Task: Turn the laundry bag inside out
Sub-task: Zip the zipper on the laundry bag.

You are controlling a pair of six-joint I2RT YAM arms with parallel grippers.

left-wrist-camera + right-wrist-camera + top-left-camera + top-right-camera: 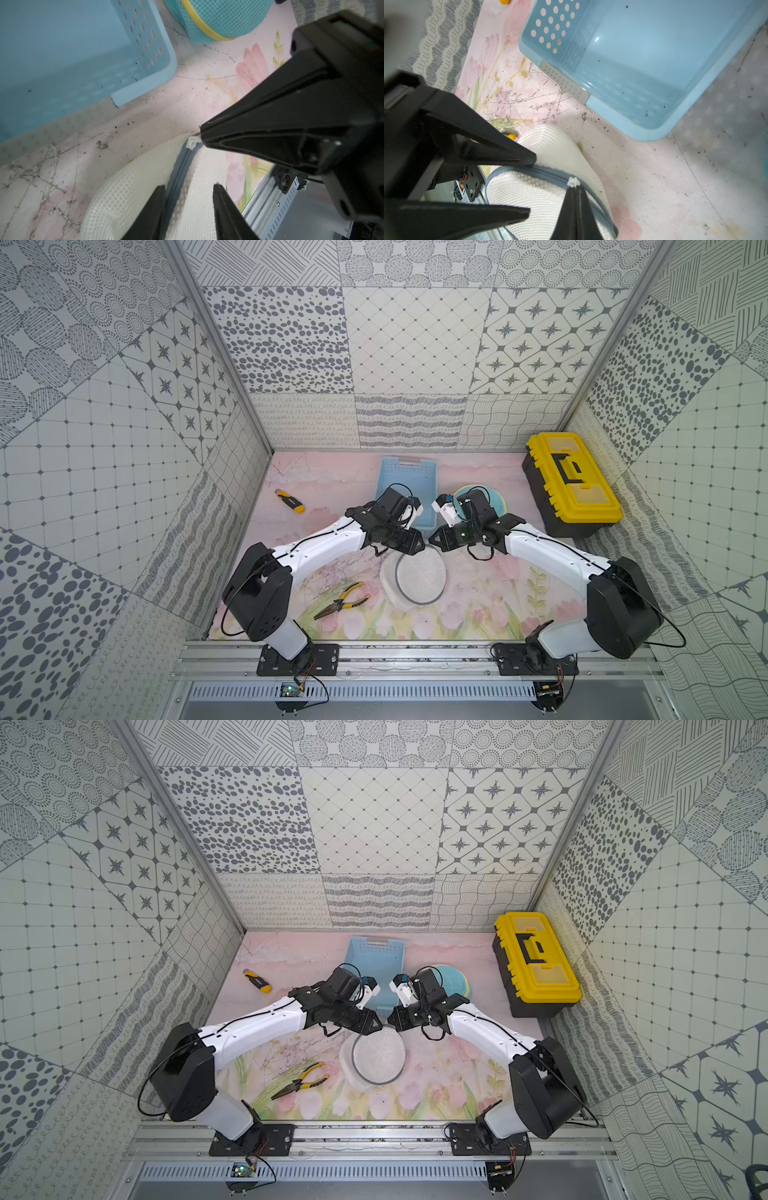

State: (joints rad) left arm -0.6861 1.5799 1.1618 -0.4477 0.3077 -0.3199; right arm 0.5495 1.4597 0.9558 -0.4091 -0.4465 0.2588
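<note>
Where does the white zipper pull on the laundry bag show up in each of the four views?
Top views: hidden under the two tools, at the far end of the white laundry bag.
Left wrist: zipper pull, just right of centre, at the right tool's tip.
Right wrist: low centre, at the shut right tool.
Shared landmark: blue basket.

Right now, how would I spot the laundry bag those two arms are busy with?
Find the pale blue basket at the back of the flowery table. Just in front of it, where both arms meet, lies the white mesh laundry bag. Unlike the teal bag, it is white with a grey zipper, whose tab the right claw pinches.
</note>
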